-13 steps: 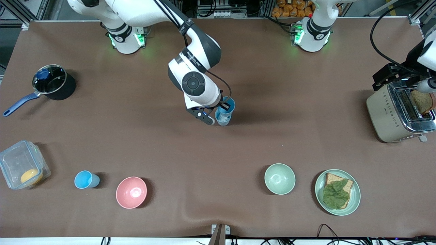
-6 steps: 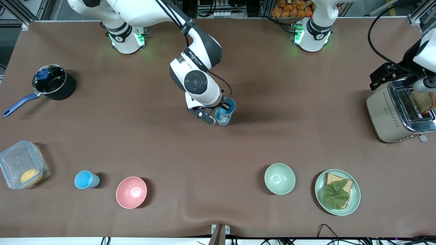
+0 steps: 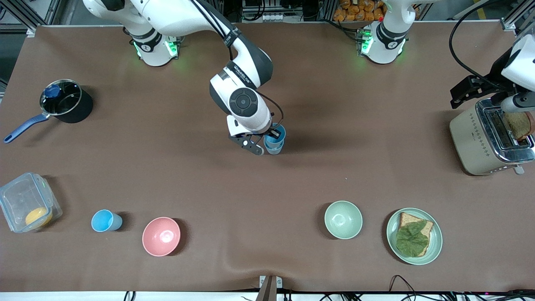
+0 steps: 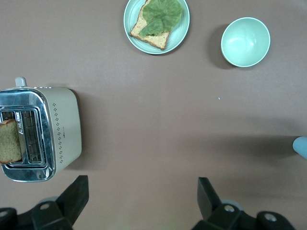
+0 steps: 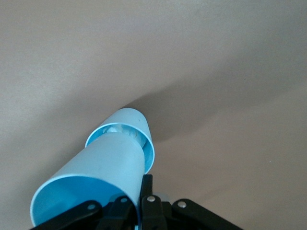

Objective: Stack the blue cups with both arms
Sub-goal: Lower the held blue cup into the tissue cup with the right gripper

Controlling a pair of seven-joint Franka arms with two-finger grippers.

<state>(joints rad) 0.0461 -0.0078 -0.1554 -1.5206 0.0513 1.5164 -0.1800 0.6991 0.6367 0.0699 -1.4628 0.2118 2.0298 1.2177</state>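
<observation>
Item, centre of the front view: the right gripper [image 3: 271, 134] is clamping the rim of a bright blue cup [image 3: 276, 133] and holding its base inside a second blue cup [image 3: 274, 147] standing on the table [image 3: 267, 188]. Item, lower left of the front view: a third blue cup [image 3: 105, 220] is standing beside the pink bowl [image 3: 161, 236]. Item, right edge: the left gripper [image 4: 139, 199] is hanging with jaws spread wide over the toaster [image 3: 487, 140], holding nothing.

Mid-surface, one cup [image 3: 276, 134] sits partly inside another cup [image 3: 273, 148]; a third cup [image 3: 104, 220] stands nearer the front camera, between a container [image 3: 26, 207] and a bowl [image 3: 161, 236]; a toaster [image 3: 487, 140] stands at the left arm's end.
</observation>
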